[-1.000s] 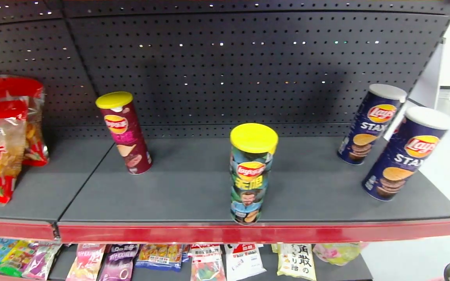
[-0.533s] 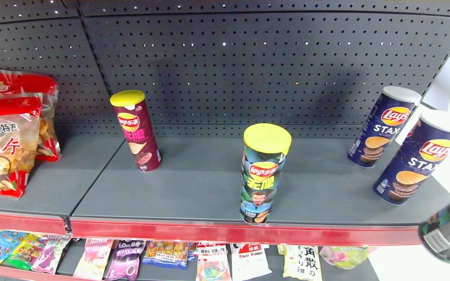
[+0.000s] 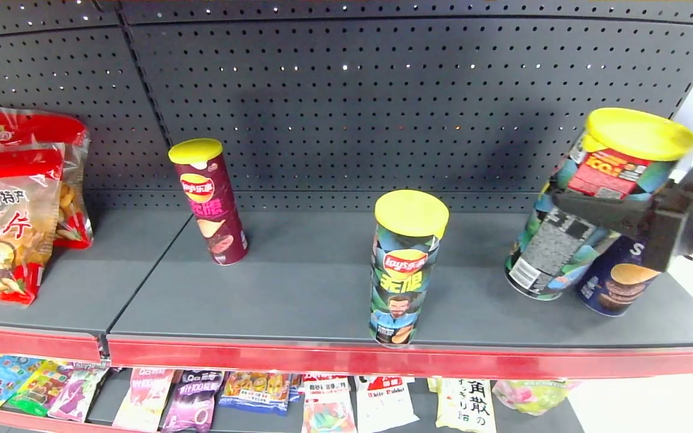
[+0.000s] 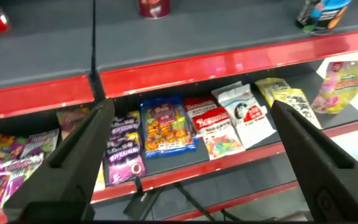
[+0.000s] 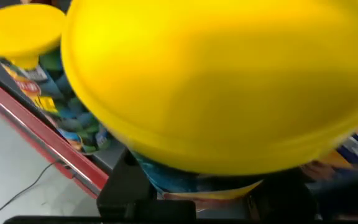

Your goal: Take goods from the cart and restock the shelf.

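At the right end of the upper shelf [image 3: 298, 288], the right gripper [image 3: 581, 207] is clamped on a yellow-lidded chips can [image 3: 608, 171], one dark finger lying across its printed side. The can is tilted, lid leaning to the right, and its base is low over the grey board (whether it touches cannot be told). Just behind it, partly covered, stands a dark blue can [image 3: 614, 282]. Near the shelf's front edge at the middle stands a second green can with a yellow lid [image 3: 405, 270], and a maroon can [image 3: 208, 201] stands farther back to the left. Red snack bags [image 3: 9, 222] lean at the far left. In the right wrist view the held can's lid [image 5: 219, 81] looms close. The left gripper [image 4: 194, 158] hangs with its fingers spread wide, holding nothing, before the lower shelf's candy packets [image 4: 166, 127].
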You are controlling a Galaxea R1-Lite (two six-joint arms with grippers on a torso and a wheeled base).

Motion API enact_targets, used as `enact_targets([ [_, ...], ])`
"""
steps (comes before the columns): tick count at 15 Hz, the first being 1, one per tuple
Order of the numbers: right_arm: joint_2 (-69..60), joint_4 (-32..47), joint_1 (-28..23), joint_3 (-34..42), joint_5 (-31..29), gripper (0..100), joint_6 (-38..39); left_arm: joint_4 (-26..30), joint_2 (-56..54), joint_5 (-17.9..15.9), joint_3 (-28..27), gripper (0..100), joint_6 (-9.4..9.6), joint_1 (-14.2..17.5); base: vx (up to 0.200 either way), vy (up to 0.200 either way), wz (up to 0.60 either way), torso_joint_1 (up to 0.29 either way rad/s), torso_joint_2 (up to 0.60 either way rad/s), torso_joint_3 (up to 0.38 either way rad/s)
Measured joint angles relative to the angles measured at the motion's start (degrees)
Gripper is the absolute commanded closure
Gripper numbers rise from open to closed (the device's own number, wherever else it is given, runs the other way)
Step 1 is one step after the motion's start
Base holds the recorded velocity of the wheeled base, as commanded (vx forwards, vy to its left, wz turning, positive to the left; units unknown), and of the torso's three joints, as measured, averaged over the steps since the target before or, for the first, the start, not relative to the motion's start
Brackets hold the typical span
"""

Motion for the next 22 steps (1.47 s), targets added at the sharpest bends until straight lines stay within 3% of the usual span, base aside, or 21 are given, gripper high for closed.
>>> enact_targets([
  [10, 22.98, -7.39, 3.34, -12.81, 4.55, 100, 0.72, -0.02, -0.13, 1.76, 0.52, 0, 0.05, 0.11, 0.000, 0.000, 0.00, 0.000, 0.00, 0.000],
  [22, 33.12, -10.24, 6.84, -18.91, 4.41, 100, 3.07, -0.18, -0.11, 1.89, 1.35, 0, 0.09, 0.21, 0.000, 0.000, 0.00, 0.000, 0.00, 0.000],
])
